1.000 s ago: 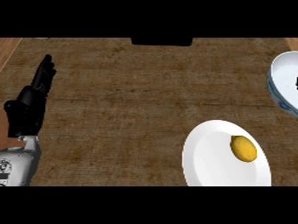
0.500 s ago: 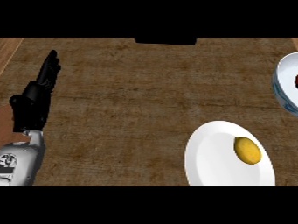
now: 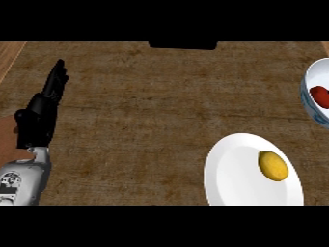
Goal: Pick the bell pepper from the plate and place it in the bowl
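— Pepper position? 
— Red bell pepper lies inside the white, blue-rimmed bowl, something black beside it. 
— Nearby? 
— Below-left of the bowl, a yellow lemon sits on a round white plate. 
— Robot hand? 
— Left robot hand rests far left of the bowl on the brown tabletop, fingers straight, holding nothing.

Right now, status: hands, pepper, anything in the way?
Left hand open, resting at left. Right hand barely seen, dark tip beside red pepper in bowl. Yellow item on plate. Nothing blocking.
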Robot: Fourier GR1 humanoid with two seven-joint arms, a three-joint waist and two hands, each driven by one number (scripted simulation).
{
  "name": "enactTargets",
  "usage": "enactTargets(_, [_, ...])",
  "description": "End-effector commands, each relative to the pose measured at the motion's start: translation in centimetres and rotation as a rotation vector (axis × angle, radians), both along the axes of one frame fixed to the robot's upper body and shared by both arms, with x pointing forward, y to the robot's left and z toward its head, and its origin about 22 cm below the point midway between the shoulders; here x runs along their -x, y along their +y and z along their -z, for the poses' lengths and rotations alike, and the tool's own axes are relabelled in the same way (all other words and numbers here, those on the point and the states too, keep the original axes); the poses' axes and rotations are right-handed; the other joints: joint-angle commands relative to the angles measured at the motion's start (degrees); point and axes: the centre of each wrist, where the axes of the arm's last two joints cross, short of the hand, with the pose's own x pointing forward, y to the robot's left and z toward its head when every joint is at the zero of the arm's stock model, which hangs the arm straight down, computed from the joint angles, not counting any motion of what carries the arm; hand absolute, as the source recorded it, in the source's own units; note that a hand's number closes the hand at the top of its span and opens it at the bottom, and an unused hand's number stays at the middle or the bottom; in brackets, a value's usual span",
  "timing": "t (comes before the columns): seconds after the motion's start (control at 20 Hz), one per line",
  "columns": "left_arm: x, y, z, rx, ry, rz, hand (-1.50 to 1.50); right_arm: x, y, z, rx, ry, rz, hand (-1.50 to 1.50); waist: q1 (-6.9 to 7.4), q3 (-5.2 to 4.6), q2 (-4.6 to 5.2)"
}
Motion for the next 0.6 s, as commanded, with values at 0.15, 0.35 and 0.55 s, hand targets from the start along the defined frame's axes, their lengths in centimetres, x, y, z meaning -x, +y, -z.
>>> enactTargets(0.15, [0.2,2.1,-0.2,-0.018,0.008,-0.018,0.0,3.1,-4.1,-0.8,-0.128,-0.103,-0.026,-1.5,-1.0,-0.09,-0.52])
enactTargets(0.35, [0.6,0.8,0.4,-0.002,0.006,-0.031,0.0,6.4,-6.1,0.8,-0.169,-0.113,-0.043,-1.5,-1.8,-0.15,-0.8])
enactTargets(0.55, [0.8,1.9,0.3,-0.001,0.006,-0.047,0.0,9.6,-8.0,1.8,-0.237,-0.184,-0.098,-1.5,-2.42,-0.2,-1.04])
